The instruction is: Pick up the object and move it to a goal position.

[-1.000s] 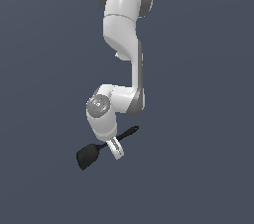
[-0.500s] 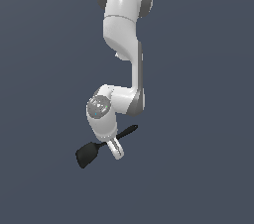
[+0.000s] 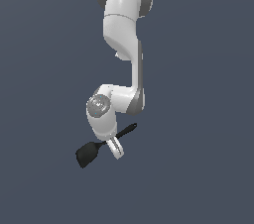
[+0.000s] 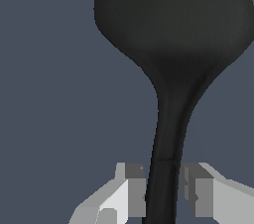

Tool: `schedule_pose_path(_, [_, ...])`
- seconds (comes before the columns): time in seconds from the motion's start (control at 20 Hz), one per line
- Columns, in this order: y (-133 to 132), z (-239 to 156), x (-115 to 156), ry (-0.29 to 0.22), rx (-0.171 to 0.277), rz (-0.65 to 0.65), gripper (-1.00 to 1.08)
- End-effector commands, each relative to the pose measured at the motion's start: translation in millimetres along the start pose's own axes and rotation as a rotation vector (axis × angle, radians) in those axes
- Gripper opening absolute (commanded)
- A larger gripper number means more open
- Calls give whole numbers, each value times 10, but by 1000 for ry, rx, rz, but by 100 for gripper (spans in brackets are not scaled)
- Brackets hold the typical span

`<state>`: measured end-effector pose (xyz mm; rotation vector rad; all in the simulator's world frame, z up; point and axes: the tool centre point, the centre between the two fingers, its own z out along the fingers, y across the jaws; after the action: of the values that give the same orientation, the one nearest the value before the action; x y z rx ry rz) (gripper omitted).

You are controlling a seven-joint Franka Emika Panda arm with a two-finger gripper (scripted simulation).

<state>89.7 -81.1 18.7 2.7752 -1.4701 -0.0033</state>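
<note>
I'm holding the black spatula (image 4: 171,34) w/ my gripper (image 4: 163,193), fingers (image 4: 131,191) squeezing its thin handle. Blade is sticking out to the exterior view's left. No words or labels showing.

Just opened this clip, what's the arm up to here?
A single white robot arm is working on a small black spatula. Its gripper straddles the thin handle, one finger on each side, close to the handle; whether they actually pinch it is not clear. In the exterior view the blade points toward that view's lower left, the handle toward its upper right. No goal marker is visible.
</note>
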Motion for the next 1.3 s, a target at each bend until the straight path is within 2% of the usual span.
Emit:
schedule_pose_path(0.0, [12,-46,-11,1,2,-1,-100])
schedule_pose_path(0.55, [262,-440,-163,0,3,-1,-100])
schedule_pose_path(1.25, [863,-1401,-524,-2,4,0,-100])
